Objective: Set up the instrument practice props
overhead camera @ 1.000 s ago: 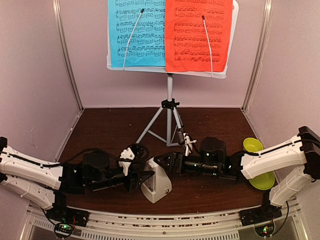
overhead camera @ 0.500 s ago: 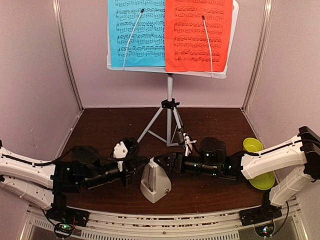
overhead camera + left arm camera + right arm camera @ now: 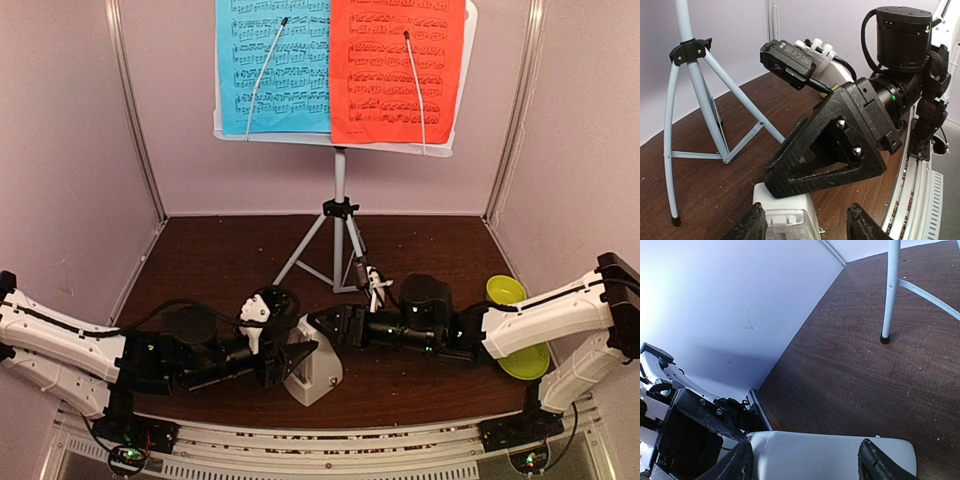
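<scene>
The white music-stand desk [image 3: 455, 140] stands on its grey tripod [image 3: 339, 235] at the back. It holds the blue sheet [image 3: 272, 65] and the red sheet [image 3: 395, 65]. The white pyramid metronome [image 3: 318, 372] stands on the table near the front. My right gripper [image 3: 312, 325] is part open around its top; in the right wrist view the white body [image 3: 830, 452] fills the space in my right gripper [image 3: 805, 462]. My left gripper [image 3: 298, 355] is open at the metronome's left side. In the left wrist view the metronome [image 3: 785, 222] sits in my left gripper [image 3: 805, 225], with a gap on the right.
Two lime-green round dishes [image 3: 505, 290] [image 3: 527, 362] lie at the right, beside my right arm. The tripod legs [image 3: 690, 100] spread just behind the metronome, and one foot [image 3: 884, 339] is close by. Pale walls close in the back and both sides.
My left gripper drew back and up from the metronome, then came down again against its left side. The right gripper has stayed on the metronome's top.
</scene>
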